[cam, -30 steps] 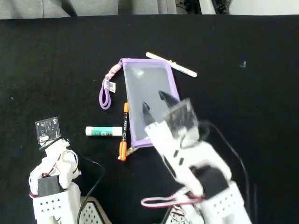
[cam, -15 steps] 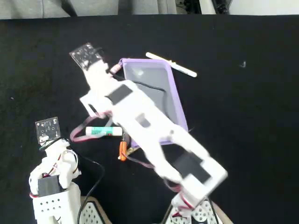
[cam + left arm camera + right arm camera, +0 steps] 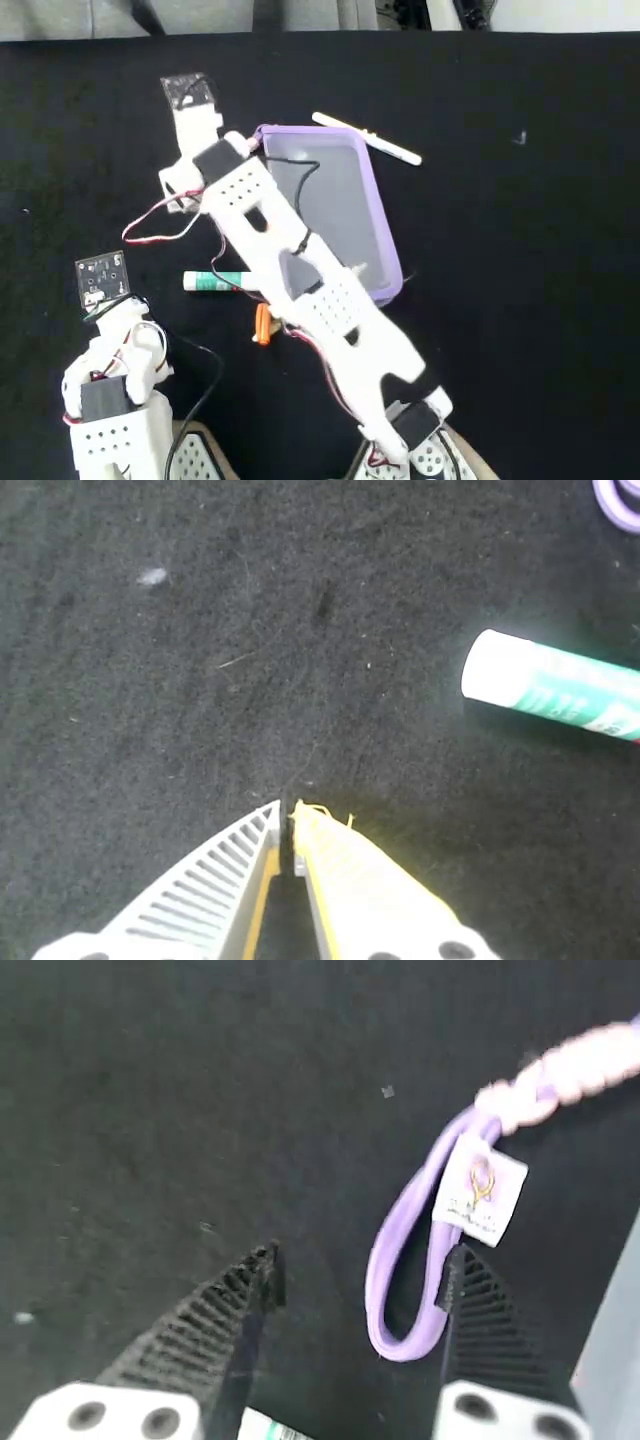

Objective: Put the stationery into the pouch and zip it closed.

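My right arm [image 3: 300,270] lies stretched diagonally across the table [image 3: 520,300], covering part of the pouch [image 3: 350,190] and most of the marker [image 3: 262,325]. Its gripper [image 3: 362,1260] is partly open around the strap [image 3: 380,1270] at the pouch's corner. The left gripper [image 3: 285,810] is clenched on nothing, parked near the glue [image 3: 550,685]. Glue, marker and pen [image 3: 365,138] all lie outside the pouch. My worry is that closing here catches only the limp strap, so pulling drags the whole pouch into the pen instead of holding it steady. The arm's dangling cable could also snag the marker. I can't tell whether the zip is open.
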